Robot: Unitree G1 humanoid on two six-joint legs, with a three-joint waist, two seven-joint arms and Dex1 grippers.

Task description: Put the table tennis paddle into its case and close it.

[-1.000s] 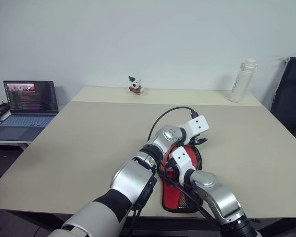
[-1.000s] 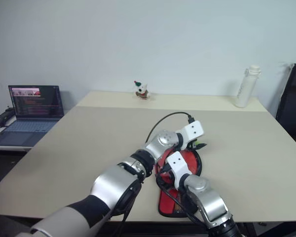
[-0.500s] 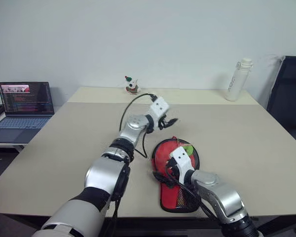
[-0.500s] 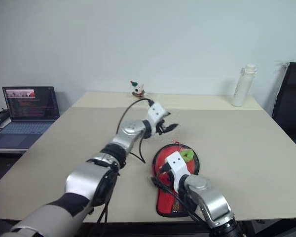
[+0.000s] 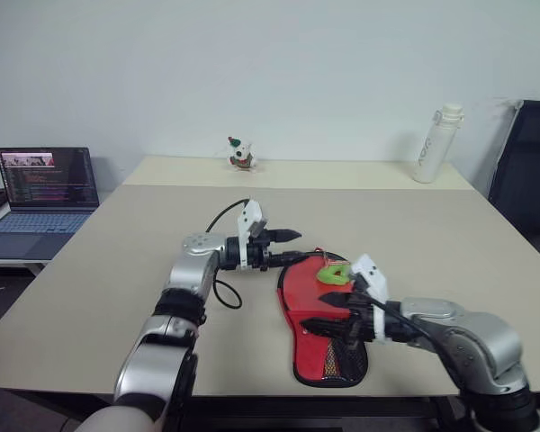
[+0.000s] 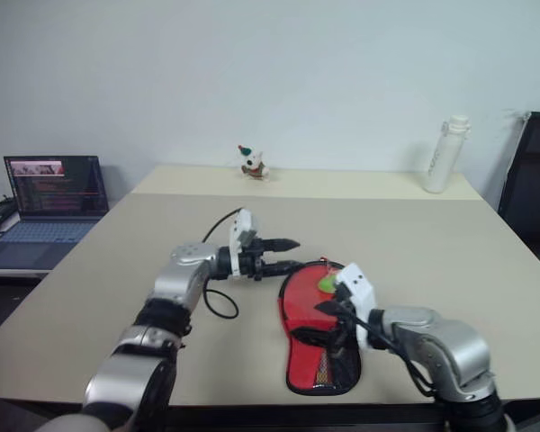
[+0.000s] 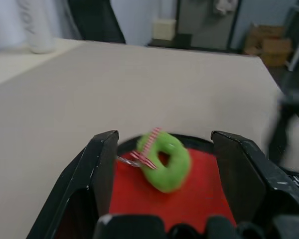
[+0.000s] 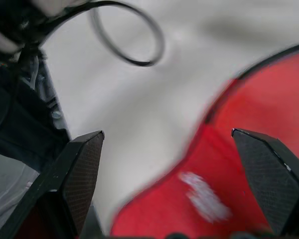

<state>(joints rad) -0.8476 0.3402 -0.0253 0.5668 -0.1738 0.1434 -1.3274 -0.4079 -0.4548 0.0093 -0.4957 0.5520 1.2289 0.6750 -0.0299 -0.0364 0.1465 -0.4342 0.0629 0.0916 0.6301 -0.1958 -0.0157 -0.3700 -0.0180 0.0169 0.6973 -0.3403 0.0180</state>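
case (image 5: pixel 324 315) flat on beige table (image 5: pixel 117 270), laptop (image 5: pixel 38 193) on separate desk at far left

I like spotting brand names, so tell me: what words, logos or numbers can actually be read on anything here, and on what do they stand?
None can be read for sure.
White bottle: grey letters run down its side, too small to read.
Laptop: lines of coloured text on the screen, too small to read.
Case: a white mark shows on the red side in the right wrist view, too blurred to read.
Small figurine: no lettering to make out.

red case (image 6: pixel 313 317) on table (image 6: pixel 450 261) between both empty grippers
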